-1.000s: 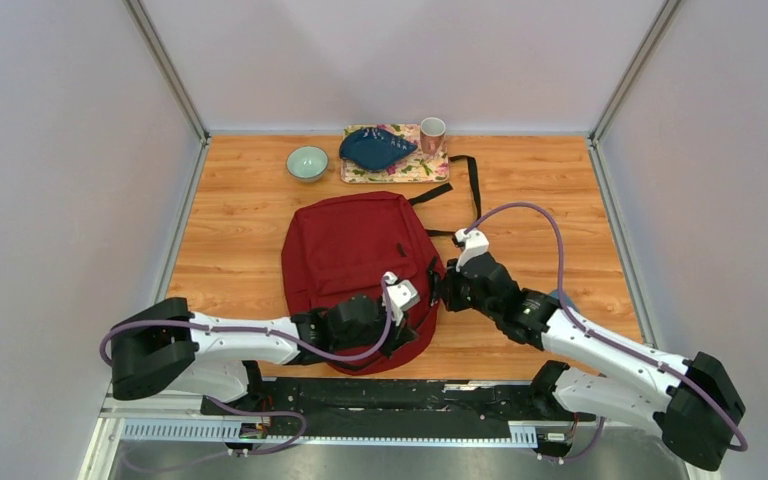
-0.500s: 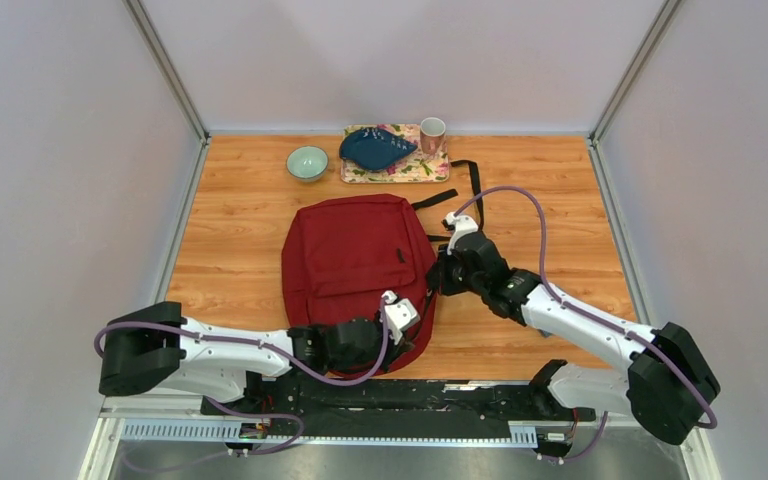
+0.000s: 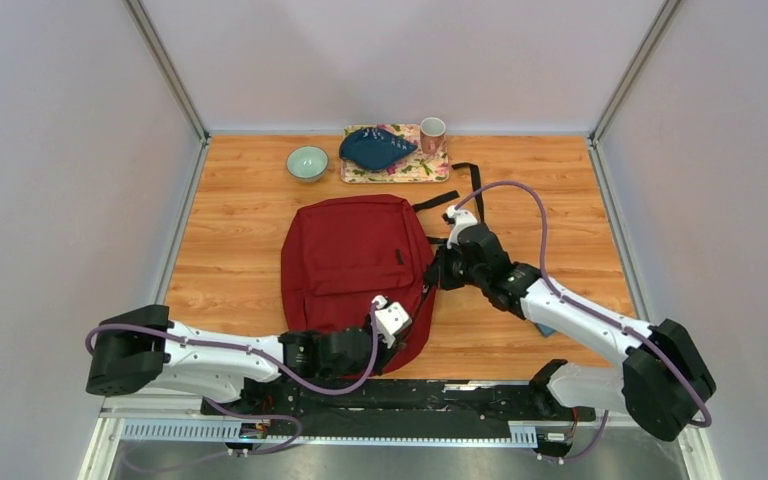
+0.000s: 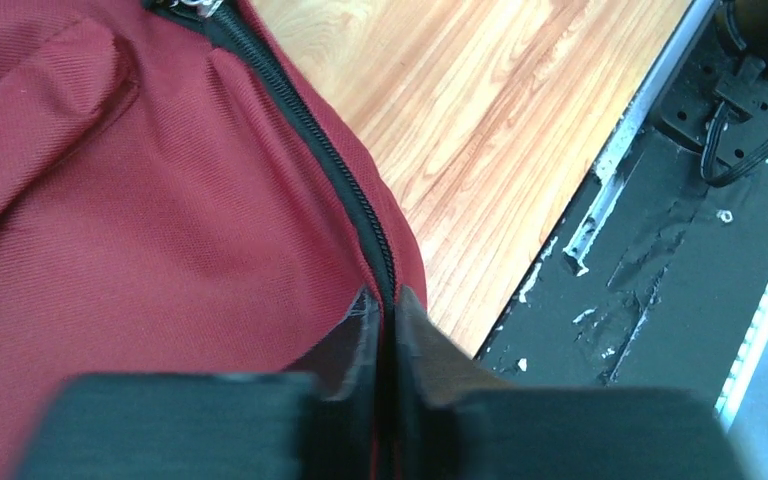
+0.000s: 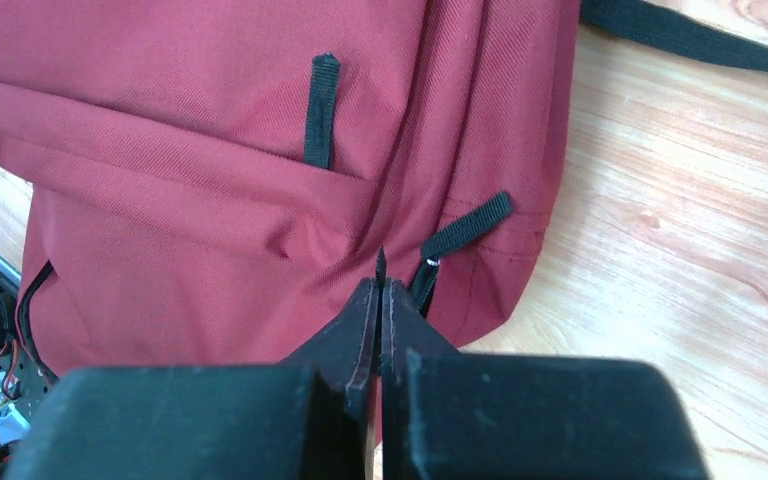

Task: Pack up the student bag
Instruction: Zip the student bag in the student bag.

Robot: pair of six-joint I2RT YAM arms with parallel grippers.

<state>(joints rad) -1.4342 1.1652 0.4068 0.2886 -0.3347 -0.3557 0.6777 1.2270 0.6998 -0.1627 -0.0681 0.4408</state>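
The student bag [image 3: 350,260], dark red with black trim, lies flat in the middle of the table. My left gripper [image 3: 400,338] is at its near right corner. In the left wrist view that gripper [image 4: 387,305] is shut on the bag's black zipper trim [image 4: 355,190] at the bag's [image 4: 110,230] edge. My right gripper [image 3: 439,272] is at the bag's right side. In the right wrist view it [image 5: 380,285] is shut on a thin black tab whose tip pokes out between the jaws, beside another black pull tab [image 5: 468,226] on the bag [image 5: 190,150].
At the back stand a teal bowl [image 3: 307,162], a floral tray [image 3: 430,171] carrying a dark blue item [image 3: 375,148], and a pink cup [image 3: 432,133]. The bag's black straps [image 3: 473,185] trail to the back right. The black base rail [image 4: 660,230] runs along the near table edge.
My right gripper has slid farther up the bag's right side. The left gripper has drawn back toward the near edge, still at the bag's corner. Both stayed shut.
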